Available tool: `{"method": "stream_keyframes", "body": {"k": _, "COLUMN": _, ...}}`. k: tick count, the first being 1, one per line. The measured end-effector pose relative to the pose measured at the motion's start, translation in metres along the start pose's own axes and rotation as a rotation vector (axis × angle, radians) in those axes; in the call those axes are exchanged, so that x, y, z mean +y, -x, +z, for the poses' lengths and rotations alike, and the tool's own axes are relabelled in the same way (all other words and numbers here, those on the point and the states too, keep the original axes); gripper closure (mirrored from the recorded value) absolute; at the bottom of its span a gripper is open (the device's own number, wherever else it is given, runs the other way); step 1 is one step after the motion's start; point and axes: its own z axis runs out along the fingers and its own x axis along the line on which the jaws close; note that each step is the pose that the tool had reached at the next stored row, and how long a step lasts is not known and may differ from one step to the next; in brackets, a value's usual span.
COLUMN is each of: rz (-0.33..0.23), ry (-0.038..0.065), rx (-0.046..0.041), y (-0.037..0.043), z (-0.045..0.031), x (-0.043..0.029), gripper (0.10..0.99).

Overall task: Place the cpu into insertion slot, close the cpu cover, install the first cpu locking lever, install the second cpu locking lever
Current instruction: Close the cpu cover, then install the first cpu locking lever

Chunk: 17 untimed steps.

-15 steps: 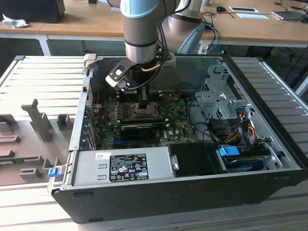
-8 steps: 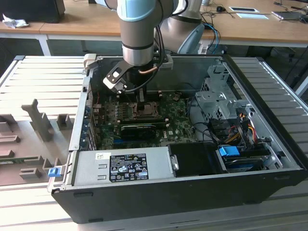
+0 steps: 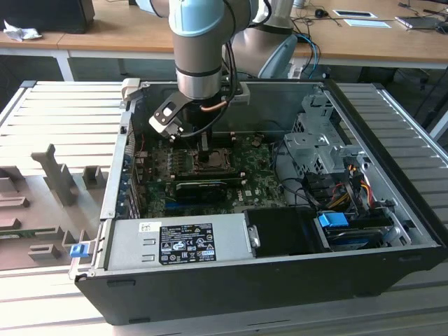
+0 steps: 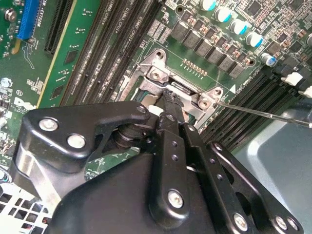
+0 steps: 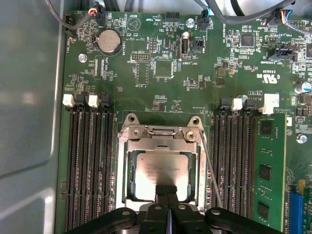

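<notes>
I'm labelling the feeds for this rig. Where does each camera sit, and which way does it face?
Exterior view: off the arm, above the computer case, looking down into it; arm and pincer show.
First wrist view: on the wrist, facing straight down at the cpu framed by the cpu cover; pincer tips show.
Second wrist view: on the wrist, looking slantwise along the pincer's linkage at the socket.
Both wrist views share pincer, socket and motherboard.

Grey and pale-blue jointed robot arm: the last segment stands upright in the exterior view, with the wrist pointing straight down. Black metal two-finger tool with bolted linkage bars: lowered beneath the wrist. In both wrist views its fingers meet tip to tip, with no gap visible between them.
</notes>
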Motion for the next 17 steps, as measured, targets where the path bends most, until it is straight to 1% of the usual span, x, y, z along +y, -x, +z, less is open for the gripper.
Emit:
{"method": "stream_keyframes", "body": {"k": 1, "rz": 0.000, "ry": 0.001, "rx": 0.0018, "y": -0.0004, "z": -0.0034, "x": 0.0004, "gripper": 0.980}}
{"method": "stream_keyframes", "body": {"k": 2, "rz": 0.000, "ry": 0.000, "rx": 0.0006, "y": -0.0002, "z": -0.0090, "x": 0.0006, "gripper": 0.980}}
{"method": "stream_keyframes", "body": {"k": 3, "rz": 0.000, "ry": 0.000, "rx": 0.0008, "y": -0.0003, "z": -0.0105, "x": 0.0007, "gripper": 0.980}}
{"method": "stream_keyframes", "body": {"k": 5, "rz": 0.000, "ry": 0.001, "rx": 0.0009, "y": -0.0003, "z": -0.0105, "x": 0.0010, "gripper": 0.980}}
{"method": "stream_keyframes", "body": {"k": 8, "rz": 0.000, "ry": 0.000, "rx": 0.0007, "y": -0.0001, "z": -0.0104, "x": 0.0052, "gripper": 0.980}}
{"method": "stream_keyframes", "body": {"k": 10, "rz": 0.000, "ry": 0.000, "rx": 0.0007, "y": 0.0002, "z": -0.0102, "x": 0.0099, "gripper": 0.980}}
{"method": "stream_keyframes", "body": {"k": 16, "rz": 0.000, "ry": -0.001, "rx": 0.0008, "y": 0.0004, "z": -0.0097, "x": 0.0174, "gripper": 0.980}}
{"method": "stream_keyframes", "body": {"k": 17, "rz": 0.000, "ry": -0.001, "rx": 0.0007, "y": 0.0004, "z": -0.0097, "x": 0.0176, "gripper": 0.980}}
